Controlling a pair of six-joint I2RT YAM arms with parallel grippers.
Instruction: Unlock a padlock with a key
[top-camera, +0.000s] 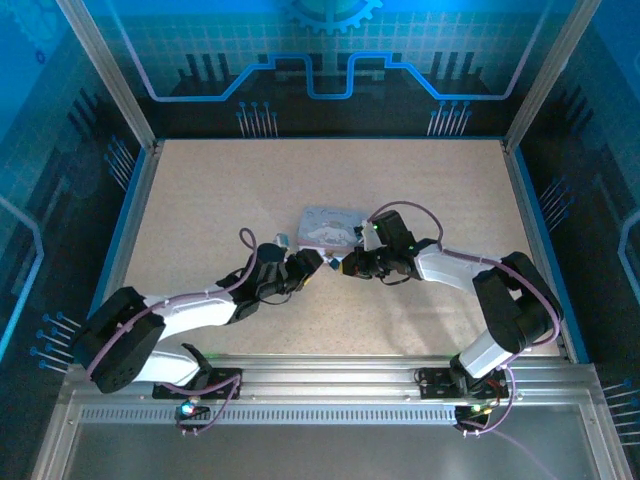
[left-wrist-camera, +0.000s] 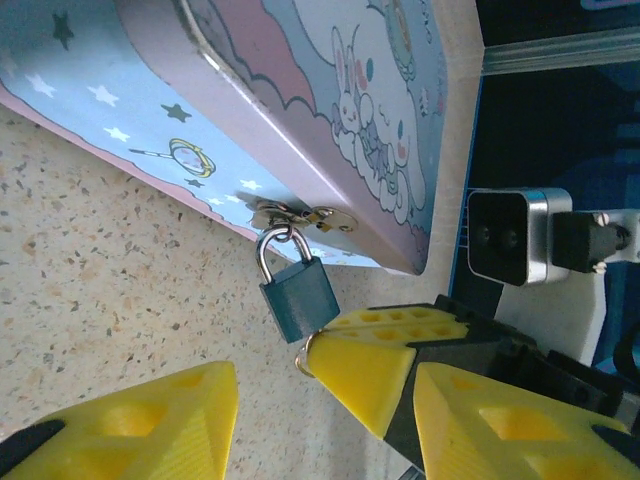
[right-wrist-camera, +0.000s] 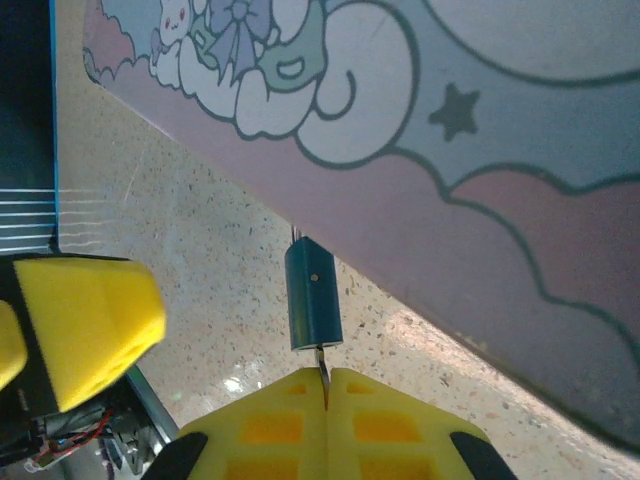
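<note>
Padlock: the padlock (left-wrist-camera: 299, 297) hangs by its thin shackle (left-wrist-camera: 272, 250) from the hasp (left-wrist-camera: 296, 215) on the side wall of the tin. Its dark body points away from the tin and its keyhole end faces the two arms. I cannot tell whether the body rests on the table or hangs just clear of it.
Why it sits so: the hasp likely anchors the padlock, so a push from the key should meet resistance instead of sliding it away.
Key: the key (right-wrist-camera: 322, 364) shows as a thin blade running from the yellow pads straight to the underside of the padlock, in line with the body. Its tip meets that face, but how deep it sits is hidden.
Right fingers: the right fingers (right-wrist-camera: 268, 428) are pressed together with no gap and pinch the key by its head. The blade and part of the rounded head stick out, probably so the key can be turned without slipping.
Left fingers: the left fingers (left-wrist-camera: 150, 425) are spread wide and hold nothing. They sit just beside the padlock without touching it, one on each side of the right arm's tip, seemingly ready to steady the body.
Tin: the tin (top-camera: 328, 226) lies flat with its cartoon lid up, just beyond both arms' tips.
Table: the speckled table (left-wrist-camera: 90, 290) carries the tin.
Step in hand: seating the key, then turning it; the shackle is closed.
</note>
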